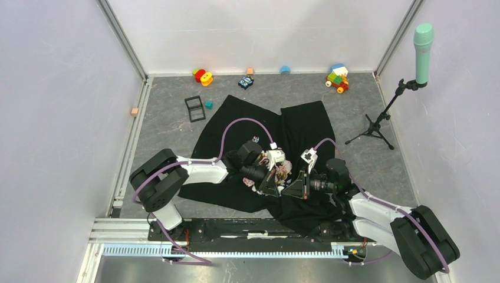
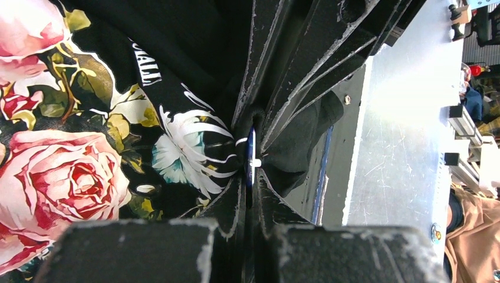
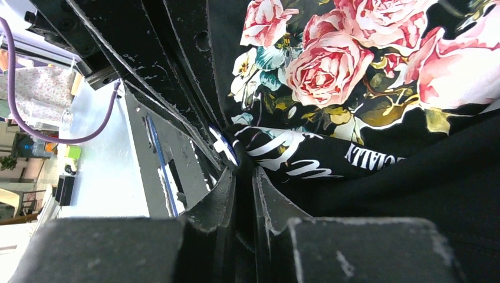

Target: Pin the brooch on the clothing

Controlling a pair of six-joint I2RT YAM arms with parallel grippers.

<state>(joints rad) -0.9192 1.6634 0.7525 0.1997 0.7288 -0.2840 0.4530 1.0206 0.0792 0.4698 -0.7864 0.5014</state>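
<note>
The left gripper (image 2: 251,175) is shut tight on the brooch (image 2: 252,154), which shows edge-on as a thin blue line with a white stub, pressed into a bunched fold of the shirt (image 3: 413,200) beside a white flower (image 2: 183,147) in the print. The right gripper (image 3: 244,171) meets it tip to tip, jaws nearly closed and pinching that same fold of black cloth, mid-shirt on the grey table (image 1: 165,118). Next to the roses (image 2: 65,183) runs a short line of white capitals (image 3: 374,154) where I can only make out something like "ALLA", and the pale looping script (image 3: 283,150) is too crumpled to read.
</note>
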